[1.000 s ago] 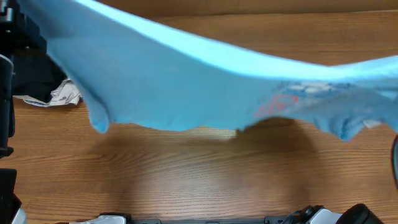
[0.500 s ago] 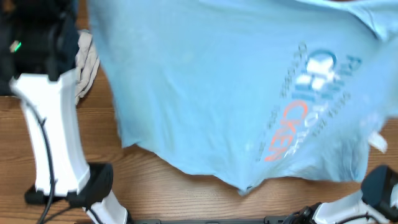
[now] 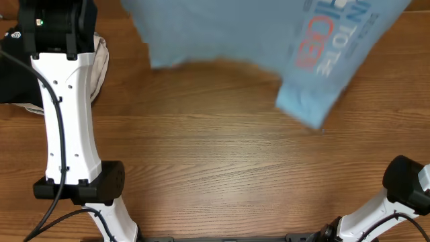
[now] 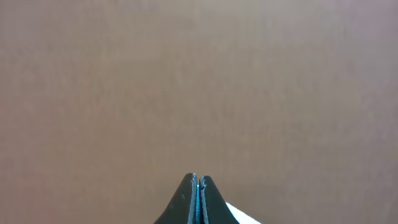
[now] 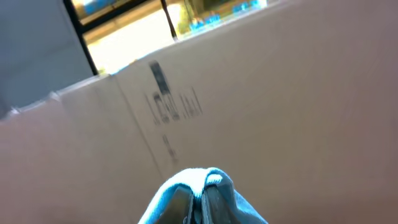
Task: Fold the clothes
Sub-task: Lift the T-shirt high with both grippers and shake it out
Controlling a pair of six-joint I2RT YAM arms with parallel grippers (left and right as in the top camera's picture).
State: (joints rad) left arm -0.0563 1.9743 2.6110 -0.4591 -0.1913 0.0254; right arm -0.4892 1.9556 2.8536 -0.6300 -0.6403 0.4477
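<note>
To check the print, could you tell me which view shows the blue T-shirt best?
The overhead view: the T-shirt spreads across the top, lettering visible. The left wrist view shows only a blue sliver in the left tool; the right wrist view, bunched cloth around the right tool.

soft matt cloth shirt, wood-grain table with a bit of sheen, smooth white plastic arm, pretty dull matt cardboard box
</note>
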